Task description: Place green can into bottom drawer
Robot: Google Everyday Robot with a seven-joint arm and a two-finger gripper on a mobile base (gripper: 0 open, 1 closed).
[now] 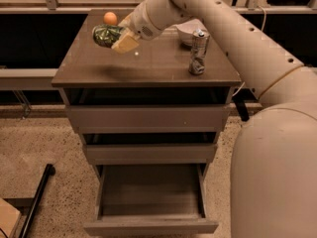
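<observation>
Gripper (pixel 117 34) over far-left corner of cabinet top (pixel 148 68), fingers clamped on green can (pixel 105 34) — can held clear of surface, just in front of orange (pixel 110 18). Dented silver can (pixel 198 52) upright near right edge. Bottom drawer (pixel 151 226) pulled open — below front edge.

Smooth cream arm (pixel 237 38) of fat rounded segments with small dark holes, tan-fingered gripper (pixel 116 37) above cabinet (pixel 148 66)

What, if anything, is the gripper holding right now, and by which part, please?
The gripper holds the green can by its right-hand part, with the can's left end sticking out, above the left side of the cabinet top.
</observation>
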